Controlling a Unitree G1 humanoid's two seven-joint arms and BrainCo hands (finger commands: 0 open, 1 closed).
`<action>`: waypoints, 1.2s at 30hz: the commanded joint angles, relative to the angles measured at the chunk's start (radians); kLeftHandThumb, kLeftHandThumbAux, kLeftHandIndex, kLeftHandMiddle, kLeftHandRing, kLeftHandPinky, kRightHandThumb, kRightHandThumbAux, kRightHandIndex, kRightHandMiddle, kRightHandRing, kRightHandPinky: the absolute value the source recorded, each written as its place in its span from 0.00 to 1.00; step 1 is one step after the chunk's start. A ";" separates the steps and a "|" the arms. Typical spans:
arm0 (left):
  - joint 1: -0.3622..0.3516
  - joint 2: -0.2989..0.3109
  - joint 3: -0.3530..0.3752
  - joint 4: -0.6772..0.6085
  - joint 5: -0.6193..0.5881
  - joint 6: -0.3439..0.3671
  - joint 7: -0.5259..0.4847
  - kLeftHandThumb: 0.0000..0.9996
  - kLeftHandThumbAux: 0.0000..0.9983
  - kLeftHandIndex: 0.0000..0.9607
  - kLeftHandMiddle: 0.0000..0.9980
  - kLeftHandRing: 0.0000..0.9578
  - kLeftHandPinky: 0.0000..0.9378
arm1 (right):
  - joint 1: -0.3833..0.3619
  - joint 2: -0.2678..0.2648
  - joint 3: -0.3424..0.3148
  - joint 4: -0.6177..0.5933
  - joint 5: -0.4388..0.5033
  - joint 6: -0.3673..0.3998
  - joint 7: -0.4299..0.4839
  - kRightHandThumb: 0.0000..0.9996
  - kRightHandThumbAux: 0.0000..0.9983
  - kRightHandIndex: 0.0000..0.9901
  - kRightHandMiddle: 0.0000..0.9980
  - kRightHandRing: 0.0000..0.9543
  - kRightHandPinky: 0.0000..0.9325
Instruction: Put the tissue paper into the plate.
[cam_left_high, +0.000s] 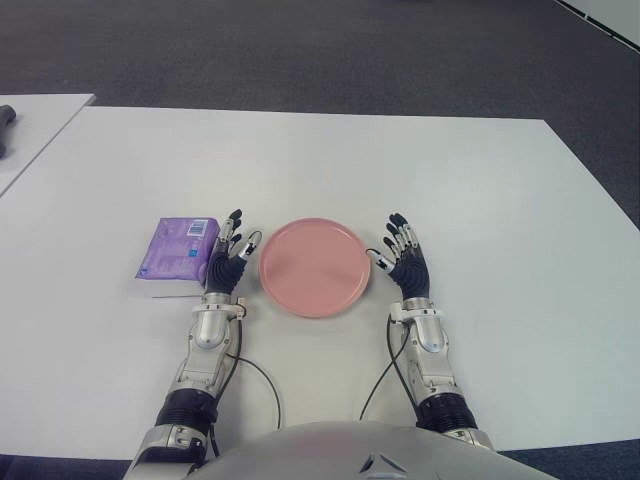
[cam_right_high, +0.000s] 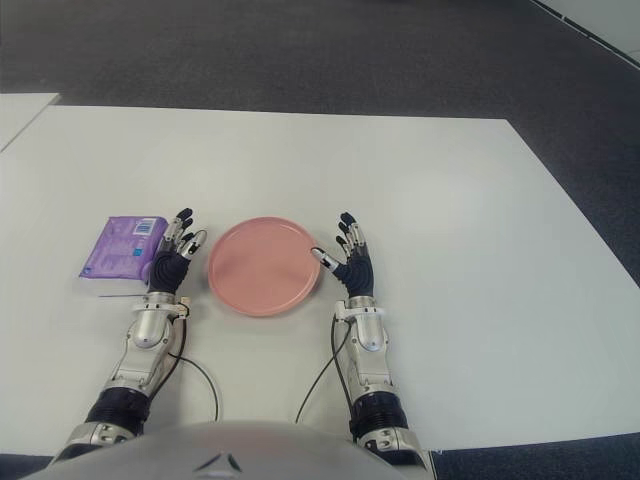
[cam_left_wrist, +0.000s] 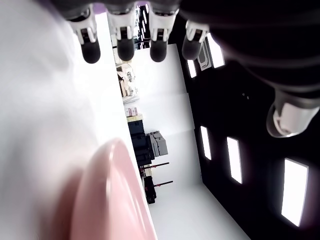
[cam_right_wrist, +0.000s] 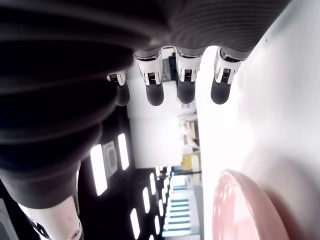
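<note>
A purple tissue pack (cam_left_high: 177, 247) lies flat on the white table (cam_left_high: 480, 200), to the left of an empty pink plate (cam_left_high: 314, 266). My left hand (cam_left_high: 228, 258) shows between the pack and the plate, fingers spread and holding nothing; its near side overlaps the pack's right edge. My right hand (cam_left_high: 404, 257) shows just right of the plate's rim, fingers also spread and empty. In the left wrist view the fingertips (cam_left_wrist: 123, 50) stretch straight out with the plate (cam_left_wrist: 112, 200) beside them; the right wrist view shows the same straight fingers (cam_right_wrist: 186, 90) by the plate (cam_right_wrist: 240, 210).
A second white table (cam_left_high: 40, 120) stands at the far left with a dark object (cam_left_high: 5, 130) on it. Dark carpet (cam_left_high: 320, 50) lies beyond the table's far edge. Thin cables (cam_left_high: 262, 385) run from both wrists toward my body.
</note>
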 joint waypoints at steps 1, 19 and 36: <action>0.006 0.005 -0.004 -0.006 0.003 0.026 -0.019 0.00 0.39 0.00 0.00 0.00 0.00 | 0.036 0.009 -0.004 0.068 -0.005 0.019 -0.011 0.08 0.77 0.05 0.04 0.04 0.09; 0.011 0.001 -0.017 -0.034 -0.002 0.023 -0.047 0.00 0.38 0.00 0.00 0.00 0.00 | 0.023 0.012 0.001 0.092 -0.007 0.008 -0.011 0.08 0.76 0.05 0.04 0.04 0.08; -0.016 0.032 -0.031 -0.251 -0.022 0.103 -0.142 0.00 0.37 0.00 0.00 0.00 0.00 | 0.007 0.016 0.007 0.114 -0.016 0.007 -0.018 0.08 0.75 0.05 0.04 0.04 0.08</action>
